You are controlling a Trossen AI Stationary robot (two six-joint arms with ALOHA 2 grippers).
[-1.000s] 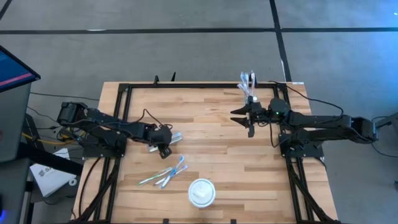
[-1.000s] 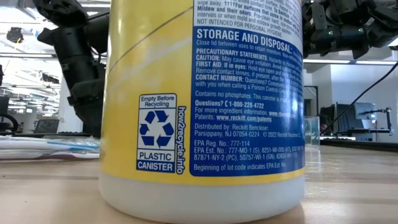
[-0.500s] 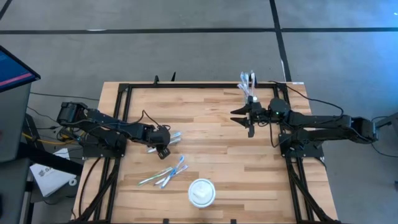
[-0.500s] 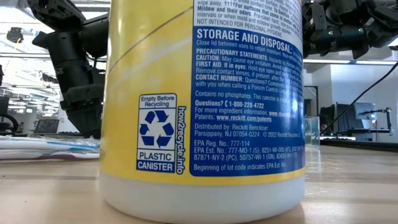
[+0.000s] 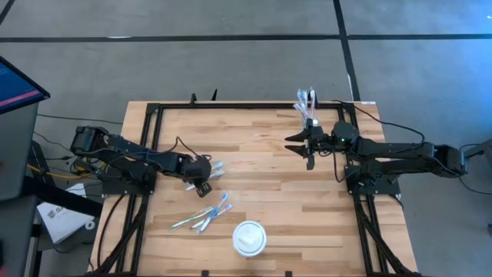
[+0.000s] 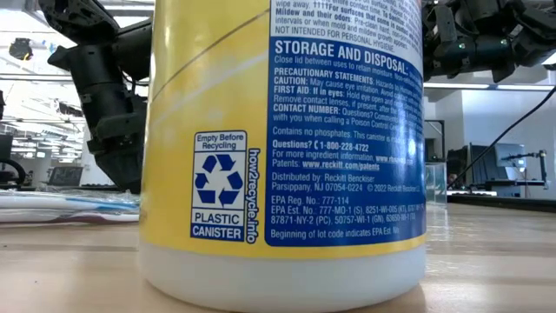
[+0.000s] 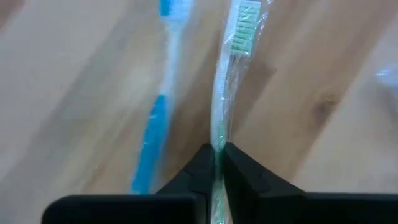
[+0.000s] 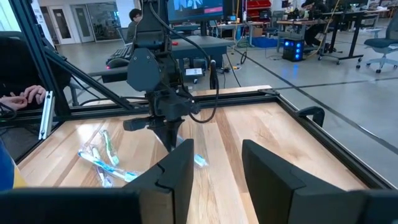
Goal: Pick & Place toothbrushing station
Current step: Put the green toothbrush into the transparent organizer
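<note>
A wooden table (image 5: 261,192) seen from above, with two dark robot arms reaching in from either side.

The left gripper (image 7: 217,163) sits low over the left middle of the table. Its two black fingers (image 7: 198,171) are pressed together on the slim handle of a green toothbrush (image 7: 227,74), which is sealed in a clear, crinkled wrapper. The handle is pale and translucent with a green tint, and the head has short green and white bristles. Just beside it, lying along the same line on the wood, is a blue toothbrush (image 7: 157,118) with a white neck and a bright blue grip; it looks blurred.

Nearer the front edge lies a loose pile of toothbrushes (image 5: 204,217) in pastel blue and green, fanned out and overlapping. Just right of the pile stands a round white canister (image 5: 250,238), seen from the top. At table height the canister fills the picture, yellow and blue with printed label text.

A small clear tumbler (image 5: 306,102) holding upright items stands at the back edge, right of centre. The right gripper (image 5: 298,145) hangs just in front of it, fingers (image 8: 180,171) spread apart and holding nothing.
</note>
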